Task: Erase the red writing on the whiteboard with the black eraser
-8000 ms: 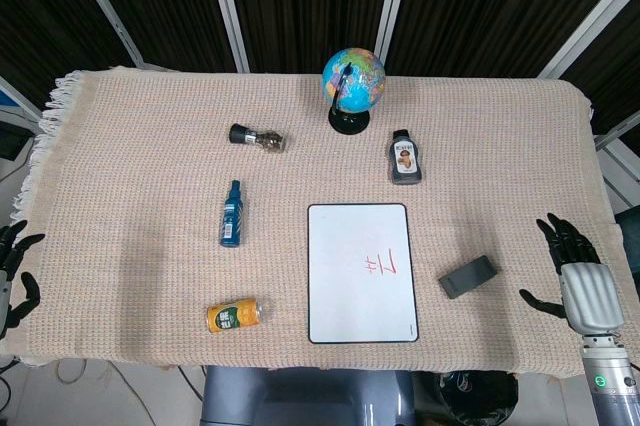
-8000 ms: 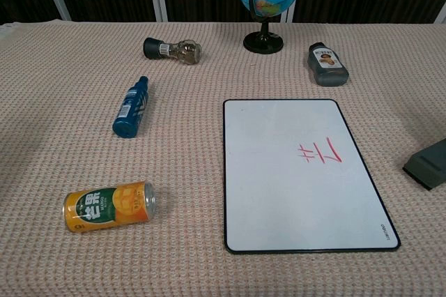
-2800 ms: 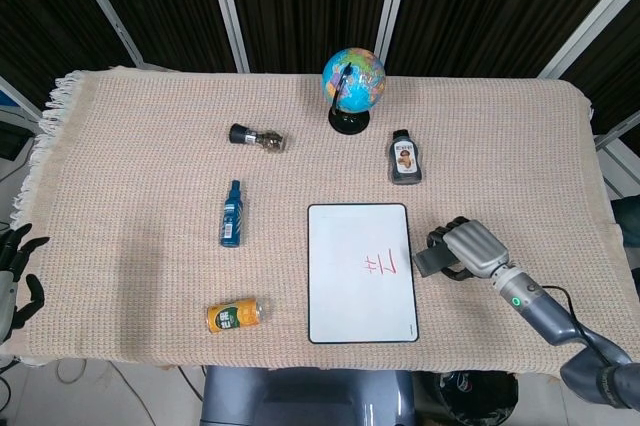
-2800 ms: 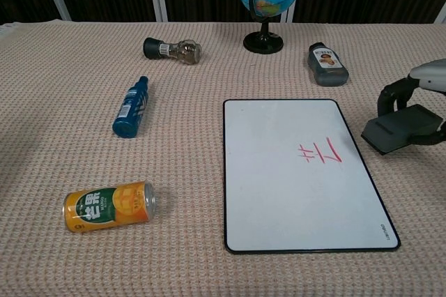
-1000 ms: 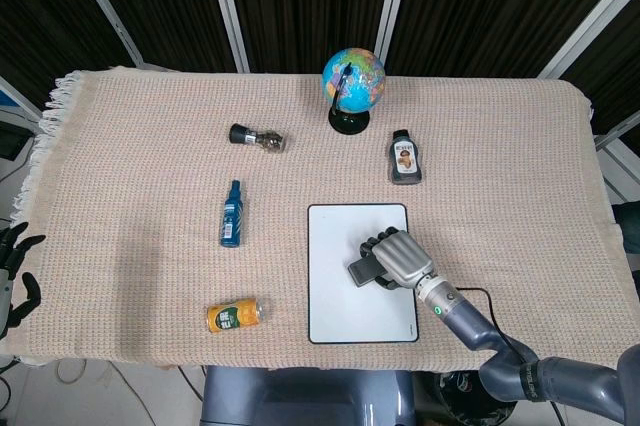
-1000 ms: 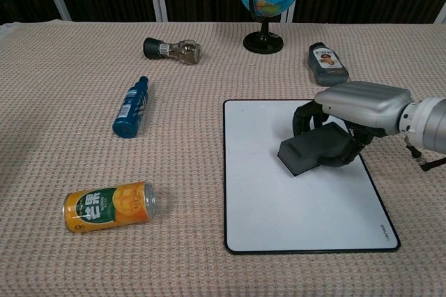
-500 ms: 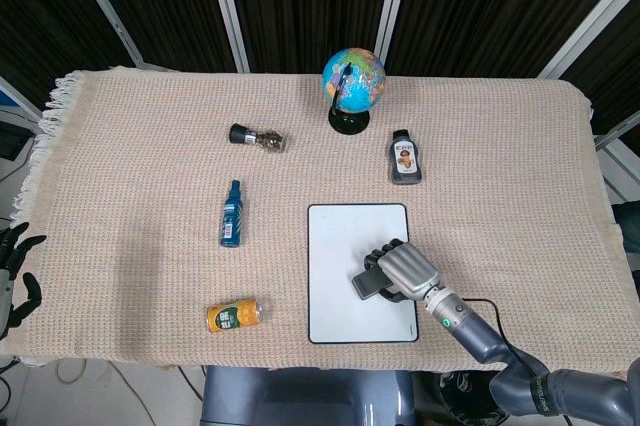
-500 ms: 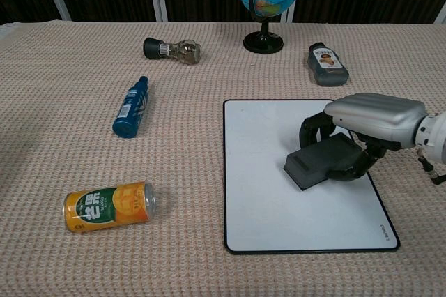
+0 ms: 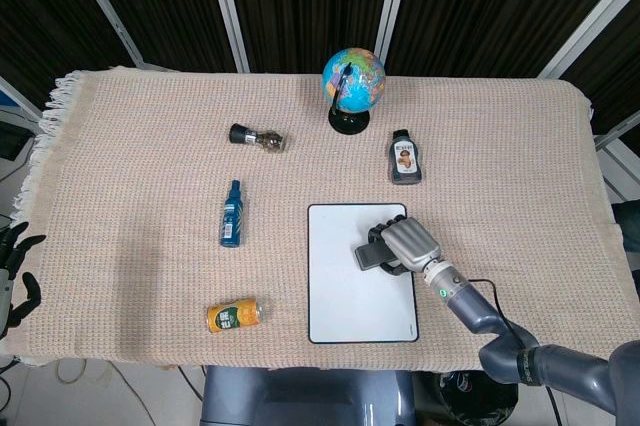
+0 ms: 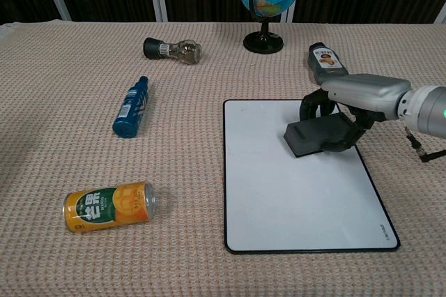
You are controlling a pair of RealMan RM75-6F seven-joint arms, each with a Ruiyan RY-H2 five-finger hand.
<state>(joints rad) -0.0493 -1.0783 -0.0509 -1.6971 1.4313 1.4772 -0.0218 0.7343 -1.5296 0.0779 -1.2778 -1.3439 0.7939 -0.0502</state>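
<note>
Right hand (image 9: 408,243) grasps black eraser (image 10: 319,134), pressing it flat on upper right part of whiteboard (image 10: 279,192) — right of centre in chest view. No red writing visible on board's uncovered surface. Left hand (image 9: 12,271) at far left edge of head view, off counter (image 9: 130,196), fingers spread, holding nothing. Globe (image 9: 353,81) top centre; blue bottle (image 9: 232,213) and orange can (image 9: 234,315) left of whiteboard.

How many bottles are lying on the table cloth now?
3. The blue bottle lies left of the whiteboard, the dark-capped clear bottle lies further back, and the grey bottle lies beside the globe. None seems hidden.
</note>
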